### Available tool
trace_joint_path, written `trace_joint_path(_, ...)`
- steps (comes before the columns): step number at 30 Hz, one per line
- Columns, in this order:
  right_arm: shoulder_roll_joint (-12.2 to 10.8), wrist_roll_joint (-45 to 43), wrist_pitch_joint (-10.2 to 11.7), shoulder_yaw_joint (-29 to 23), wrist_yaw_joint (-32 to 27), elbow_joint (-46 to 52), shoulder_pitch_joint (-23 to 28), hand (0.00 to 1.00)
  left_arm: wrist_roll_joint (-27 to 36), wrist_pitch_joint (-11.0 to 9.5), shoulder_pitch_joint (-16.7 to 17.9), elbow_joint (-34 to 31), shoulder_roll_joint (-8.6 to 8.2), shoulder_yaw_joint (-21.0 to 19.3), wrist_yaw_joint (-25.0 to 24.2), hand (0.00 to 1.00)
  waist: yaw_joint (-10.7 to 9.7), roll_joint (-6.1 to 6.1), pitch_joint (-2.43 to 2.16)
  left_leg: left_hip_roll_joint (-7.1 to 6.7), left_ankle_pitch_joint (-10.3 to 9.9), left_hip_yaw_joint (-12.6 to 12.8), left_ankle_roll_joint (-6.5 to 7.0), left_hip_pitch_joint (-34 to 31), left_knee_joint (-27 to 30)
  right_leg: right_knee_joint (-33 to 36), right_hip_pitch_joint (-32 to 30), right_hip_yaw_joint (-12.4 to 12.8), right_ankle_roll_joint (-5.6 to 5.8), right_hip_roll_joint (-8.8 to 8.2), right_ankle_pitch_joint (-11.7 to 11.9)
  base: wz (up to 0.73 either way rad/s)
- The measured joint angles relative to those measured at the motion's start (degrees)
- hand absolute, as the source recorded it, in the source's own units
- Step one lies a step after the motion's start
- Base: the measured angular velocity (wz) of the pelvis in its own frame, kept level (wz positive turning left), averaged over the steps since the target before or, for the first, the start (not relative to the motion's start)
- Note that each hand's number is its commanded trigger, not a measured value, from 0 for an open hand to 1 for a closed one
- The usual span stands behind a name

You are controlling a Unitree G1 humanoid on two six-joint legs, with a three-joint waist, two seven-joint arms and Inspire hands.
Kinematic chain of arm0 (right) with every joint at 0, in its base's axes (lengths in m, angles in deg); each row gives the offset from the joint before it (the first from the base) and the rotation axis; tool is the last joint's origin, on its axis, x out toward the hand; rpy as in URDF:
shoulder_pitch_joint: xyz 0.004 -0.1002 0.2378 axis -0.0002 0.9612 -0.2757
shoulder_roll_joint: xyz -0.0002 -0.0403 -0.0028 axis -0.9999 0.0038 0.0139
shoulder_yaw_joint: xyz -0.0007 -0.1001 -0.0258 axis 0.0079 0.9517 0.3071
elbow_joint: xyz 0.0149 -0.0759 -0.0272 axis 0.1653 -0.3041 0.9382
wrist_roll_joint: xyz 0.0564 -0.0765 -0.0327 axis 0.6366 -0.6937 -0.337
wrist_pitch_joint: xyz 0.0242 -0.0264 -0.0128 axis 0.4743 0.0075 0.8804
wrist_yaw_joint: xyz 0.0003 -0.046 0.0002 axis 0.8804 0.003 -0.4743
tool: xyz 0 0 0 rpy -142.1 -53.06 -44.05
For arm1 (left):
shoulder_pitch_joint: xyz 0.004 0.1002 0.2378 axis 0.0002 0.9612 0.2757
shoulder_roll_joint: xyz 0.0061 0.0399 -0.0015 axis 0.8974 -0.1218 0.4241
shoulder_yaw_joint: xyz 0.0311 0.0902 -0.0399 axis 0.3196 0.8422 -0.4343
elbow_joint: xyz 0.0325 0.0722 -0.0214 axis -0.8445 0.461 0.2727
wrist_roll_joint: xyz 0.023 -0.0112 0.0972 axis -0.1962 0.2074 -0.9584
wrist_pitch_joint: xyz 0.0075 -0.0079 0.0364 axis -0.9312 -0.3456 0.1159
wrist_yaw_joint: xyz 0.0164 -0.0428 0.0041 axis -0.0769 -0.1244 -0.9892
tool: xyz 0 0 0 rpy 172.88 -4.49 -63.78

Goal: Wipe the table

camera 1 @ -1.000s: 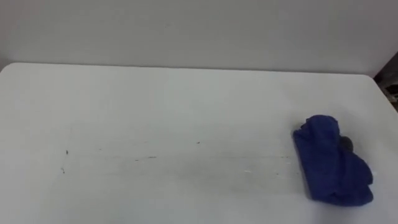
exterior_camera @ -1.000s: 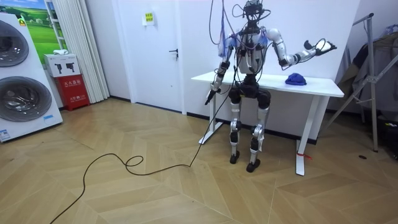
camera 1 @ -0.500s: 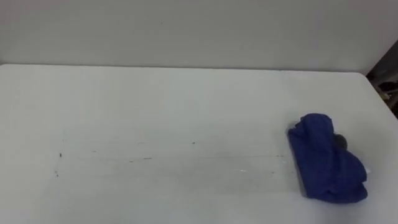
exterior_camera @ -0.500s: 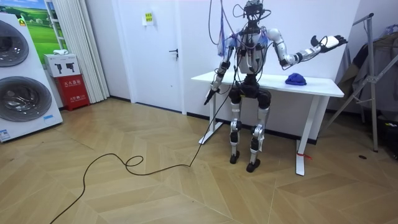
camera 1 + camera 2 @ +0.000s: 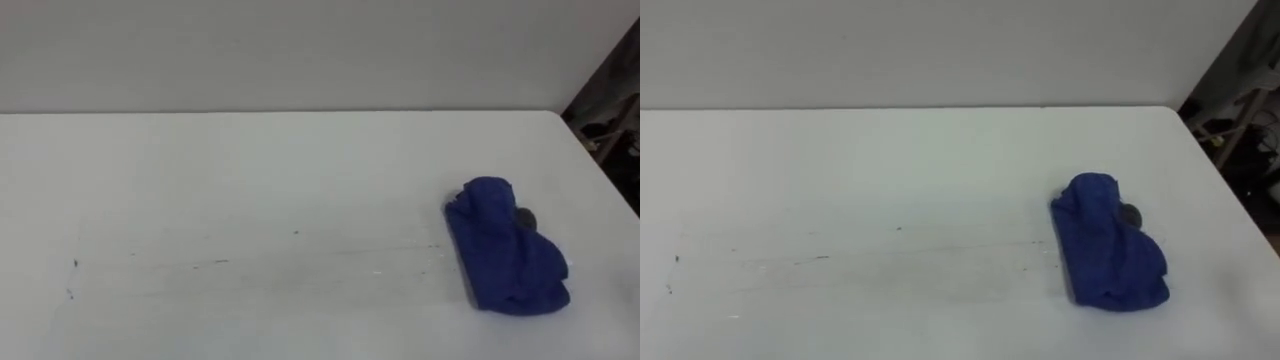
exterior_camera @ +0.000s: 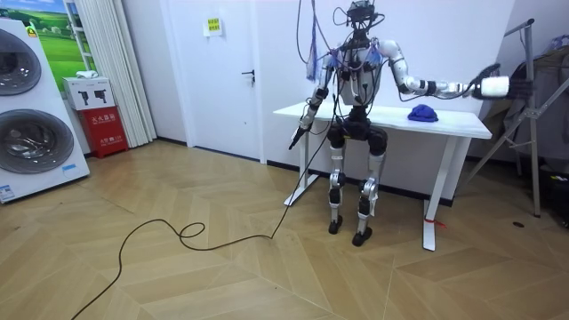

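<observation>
Blue cloth point(image 5: 505, 250) lies crumpled on the white table point(image 5: 250, 170), toward its right end, nothing holding it. Small dark object point(image 5: 524, 217) touching its far right edge, possibly tucked under; too small to identify. Faint dark streaks point(image 5: 210, 264) left of the cloth.

My right hand point(image 6: 494, 86) is stretched out in the air beyond the table's right end; finger state unreadable. Left hand point(image 6: 302, 124) hangs at the table's left end, fingers likewise unclear. I stand at the table's front edge.
</observation>
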Motion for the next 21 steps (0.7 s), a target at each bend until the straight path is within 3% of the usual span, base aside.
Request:
trace_joint_path(1,-0.03,1.57,0.00,-0.01,-0.10,-1.67,0.43,0.00,0.00,0.02,0.00,0.00,0.00,0.00,0.00,0.00,-0.05,-0.55,-0.10,-0.01,0.00,0.00,0.01,-0.02,0.02,-0.01,0.00,-0.03,0.00,-0.01,0.00,0.00)
trace_joint_path(7,-0.45,11.08,0.00,-0.34,-2.03,-17.51,2.81,0.00,0.63,0.88,0.10,0.01,0.12,-0.31,0.00,0.00,-0.10,0.20,0.28,-0.01,-0.07,-0.05,0.00,0.08,0.06,-0.11,0.28,-0.09,0.01,0.01,-0.01,0.00)
trace_joint_path(13,-0.54,18.78,0.20,-0.40,-1.03,-33.08,4.26,0.00,1.29,1.23,-0.01,0.00,0.86,-0.39,-1.35,0.00,-0.13,0.47,0.25,-0.04,-0.22,-0.32,-0.28,-0.27,0.09,-0.15,0.14,-0.32,0.10,0.00,-0.36,0.02)
trace_joint_path(15,-1.27,19.67,0.25,-0.32,-0.56,-36.93,5.28,0.00,1.27,1.84,-0.02,0.01,0.87,-0.38,-1.82,0.00,-0.14,1.00,-0.07,-0.04,-0.05,-0.32,-0.04,-0.26,0.10,-0.14,0.07,-0.31,0.03,0.02,-0.30,0.00)
trace_joint_path(18,-2.35,19.76,0.23,-0.07,0.91,-40.85,6.35,0.00,1.27,1.85,-0.17,0.39,1.34,0.44,-2.17,0.00,-0.02,1.15,-0.12,-0.09,-0.09,-0.64,-0.09,0.17,0.28,-0.26,0.76,-0.58,0.02,0.01,-0.30,0.03)
trace_joint_path(21,-4.36,19.25,0.37,3.12,4.51,-44.15,7.09,0.00,1.23,1.79,-0.80,3.35,1.68,2.05,-2.76,0.00,-0.06,1.51,-0.43,-0.11,-0.27,-0.67,-0.34,0.83,0.19,-0.34,1.24,-0.52,-0.02,-0.04,-0.34,-0.03)
